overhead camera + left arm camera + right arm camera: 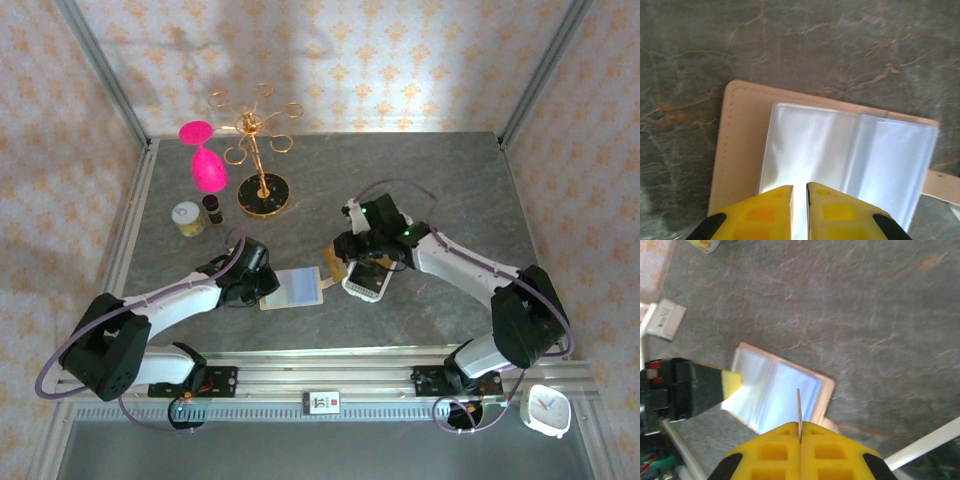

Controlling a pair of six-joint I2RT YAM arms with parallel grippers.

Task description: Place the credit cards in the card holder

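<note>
Plastic-sleeved card holder could slide; left claw nearly closed over it, grip unclear. Right claw pinches a credit card edge-on and might miss the pocket.

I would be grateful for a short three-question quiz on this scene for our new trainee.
1. True or false: the card holder lies shut on the table.
2. Which one pinches a thin card edge-on between shut jaws: the left gripper or the right gripper?
3. What sits just left of the gold rack? A) a blue mug B) a pink glass C) a green bowl

Key: 1 false, it lies open with its clear sleeves facing up; 2 the right gripper; 3 B.
</note>
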